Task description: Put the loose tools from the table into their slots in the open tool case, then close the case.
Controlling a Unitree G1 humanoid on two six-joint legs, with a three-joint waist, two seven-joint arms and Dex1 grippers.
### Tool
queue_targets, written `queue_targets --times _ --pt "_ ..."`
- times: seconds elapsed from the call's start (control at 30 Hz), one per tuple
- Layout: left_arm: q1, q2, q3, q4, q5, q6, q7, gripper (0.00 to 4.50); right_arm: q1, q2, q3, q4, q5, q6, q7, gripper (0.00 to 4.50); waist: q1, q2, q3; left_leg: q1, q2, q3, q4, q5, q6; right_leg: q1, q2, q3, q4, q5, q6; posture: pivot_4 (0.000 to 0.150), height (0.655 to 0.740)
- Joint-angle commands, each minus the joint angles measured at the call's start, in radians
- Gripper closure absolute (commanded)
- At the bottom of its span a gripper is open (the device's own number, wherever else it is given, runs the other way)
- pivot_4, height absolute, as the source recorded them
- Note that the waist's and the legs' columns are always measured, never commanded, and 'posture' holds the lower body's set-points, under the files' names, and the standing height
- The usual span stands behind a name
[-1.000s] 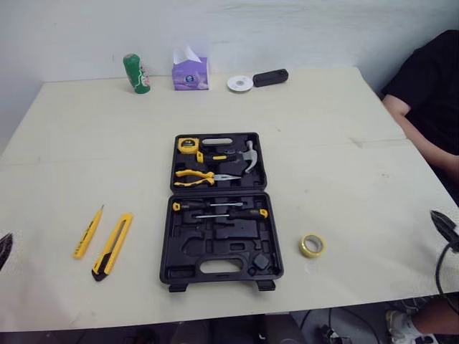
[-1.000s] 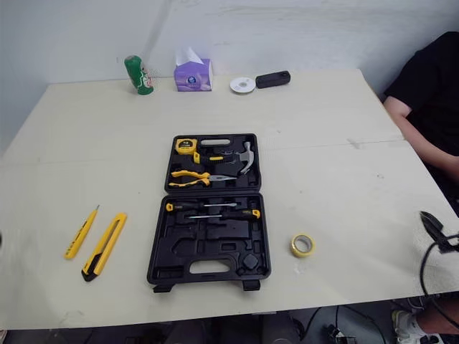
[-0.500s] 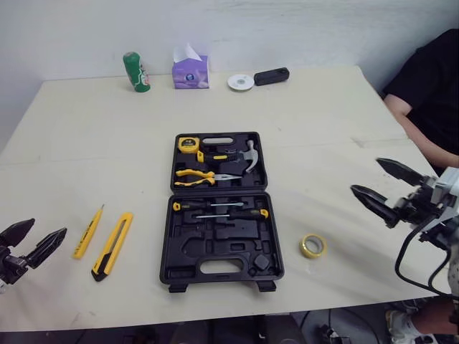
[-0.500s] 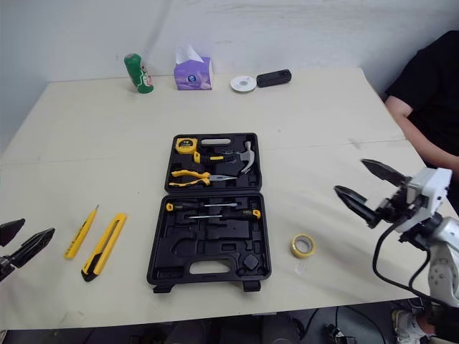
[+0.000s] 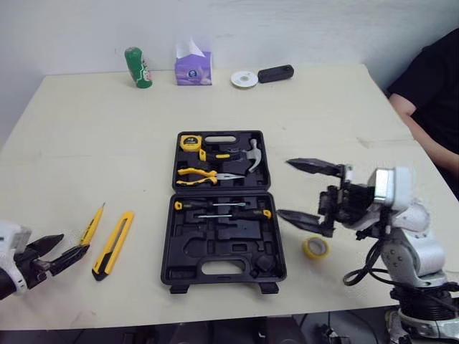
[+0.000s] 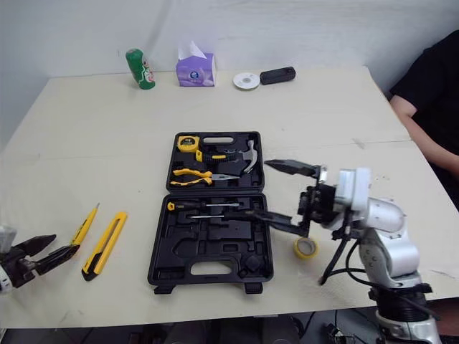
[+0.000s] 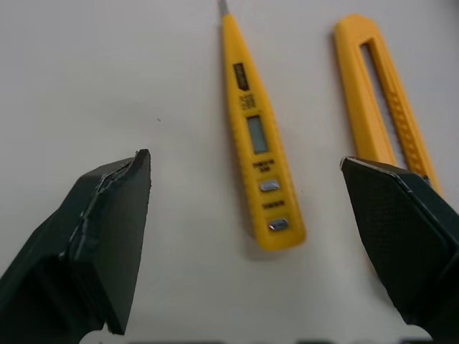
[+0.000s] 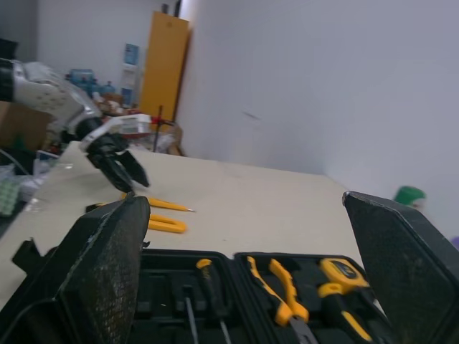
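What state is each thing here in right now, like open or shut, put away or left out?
tool case: open, lying flat.
tester pen: loose on the table.
utility knife: loose on the table beside it.
tape roll: loose on the table.
pliers: seated in the case.
left gripper: open, empty.
right gripper: open, empty.

Setting: lab or workshop room. Evidence: plain worktable [image 5: 93, 129], bare white wall [image 5: 323, 29], cluttered gear [image 8: 97, 82], tall orange panel [image 8: 163, 64] beyond.
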Motion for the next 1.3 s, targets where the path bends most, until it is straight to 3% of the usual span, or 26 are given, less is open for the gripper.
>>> queue_targets --times 0.03,0.5,0.6,0.8,0.83,1.3 --pt "-0.013 0.009 -0.019 0.020 0.034 -0.003 0.006 0.00 0.009 0.004 0.010 -0.044 0.000 0.005 0.000 0.05 0.001 0.000 0.000 0.000 0.000 0.000 0.000 0.000 0.000 0.000 0.000 0.000 0.000 0.000 0.000 0.150 0.7400" --pt "-0.052 0.023 -0.098 0.041 0.089 -0.003 -0.027 0.00 0.004 -0.002 0.050 -0.051 -0.045 -0.033 0.058 0.05 0.013 -0.001 0.000 0.000 -0.001 0.000 0.000 0.002 -0.001 0.000 0.000 0.000 0.001 0.000 0.000 0.150 0.7400" --pt "-0.062 0.009 -0.113 0.046 0.093 -0.002 -0.028 0.92 -0.004 0.002 0.049 -0.052 -0.045 -0.026 0.046 0.00 0.015 -0.001 0.000 0.001 -0.001 0.000 0.000 0.002 -0.001 0.000 0.000 0.000 0.002 0.000 0.000 0.150 0.7400" --pt "-0.059 -0.011 -0.147 0.066 0.141 -0.105 -0.051 3.76 0.002 -0.004 0.040 -0.041 -0.054 -0.019 0.031 0.00 0.016 -0.001 0.000 0.001 -0.001 0.000 0.000 0.002 -0.001 0.000 -0.001 0.000 0.002 0.000 0.000 0.150 0.7400" --pt "-0.058 -0.015 -0.147 0.067 0.138 -0.107 -0.055 3.95 0.003 -0.005 0.040 -0.040 -0.054 -0.019 0.030 0.00 0.016 -0.001 0.000 0.001 -0.001 0.000 0.000 0.002 -0.001 0.000 -0.001 0.000 0.003 0.000 0.000 0.150 0.7400" --pt "-0.103 -0.054 -0.104 0.107 0.125 -0.203 -0.049 3.95 0.007 -0.008 0.045 -0.027 -0.070 -0.022 0.044 0.00 0.019 -0.001 0.000 0.001 -0.001 0.000 0.001 0.003 -0.002 0.000 -0.001 -0.001 0.005 0.000 0.000 0.150 0.7400"
